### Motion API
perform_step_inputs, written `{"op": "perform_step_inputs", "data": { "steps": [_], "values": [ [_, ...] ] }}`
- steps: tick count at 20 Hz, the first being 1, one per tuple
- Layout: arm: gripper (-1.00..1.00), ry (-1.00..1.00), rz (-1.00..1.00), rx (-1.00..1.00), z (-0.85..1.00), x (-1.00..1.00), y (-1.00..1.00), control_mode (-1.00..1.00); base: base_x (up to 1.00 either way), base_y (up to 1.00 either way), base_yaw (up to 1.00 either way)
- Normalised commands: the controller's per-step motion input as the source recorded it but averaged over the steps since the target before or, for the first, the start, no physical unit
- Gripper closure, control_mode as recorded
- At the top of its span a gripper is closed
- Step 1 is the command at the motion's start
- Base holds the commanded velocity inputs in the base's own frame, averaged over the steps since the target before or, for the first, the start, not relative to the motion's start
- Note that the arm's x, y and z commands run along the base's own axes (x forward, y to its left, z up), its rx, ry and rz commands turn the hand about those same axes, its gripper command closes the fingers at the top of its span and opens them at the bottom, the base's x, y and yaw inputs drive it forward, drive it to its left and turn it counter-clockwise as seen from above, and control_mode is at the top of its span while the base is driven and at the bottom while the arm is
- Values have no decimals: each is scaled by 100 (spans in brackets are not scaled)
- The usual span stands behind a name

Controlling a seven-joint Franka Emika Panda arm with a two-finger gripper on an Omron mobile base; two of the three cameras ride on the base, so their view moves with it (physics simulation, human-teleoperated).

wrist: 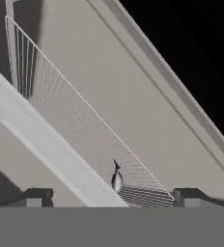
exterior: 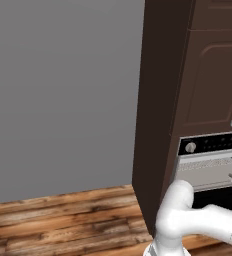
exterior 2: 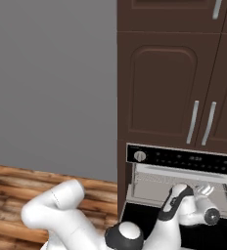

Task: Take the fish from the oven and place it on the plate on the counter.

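A: Starting at the left of the base views, what is there?

B: A plain grey wall over a wood plank floor (exterior: 63,220), then dark brown cabinetry (exterior 2: 159,83) with silver handles.

A: And further right?

B: The oven (exterior 2: 184,158), set in that cabinetry under a black control panel with a round silver knob (exterior 2: 140,156). Its door hangs open, and the white arm (exterior 2: 66,210) reaches into the cavity.

A: The gripper?

B: In the hand view the gripper (wrist: 111,198) stands wide, its two dark tips far apart at the bottom, holding nothing.

A: Where is the fish?

B: The fish (wrist: 117,179) lies on the wire rack (wrist: 75,120) inside the oven, between the tips, touching neither.
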Motion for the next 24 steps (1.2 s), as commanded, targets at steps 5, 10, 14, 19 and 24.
{"op": "perform_step_inputs", "data": {
  "steps": [5,10,14,19,24],
  "values": [
    [-100,45,-26,23,-42,3,0,-100,0,0,0],
    [-100,17,-16,33,-49,9,-8,-100,0,0,0],
    [-100,0,-14,48,-33,0,-16,-100,0,0,0],
    [-100,-5,-13,52,-7,0,-27,-100,0,0,0],
    [-100,0,-14,38,8,0,-34,-100,0,0,0]
  ]
}}
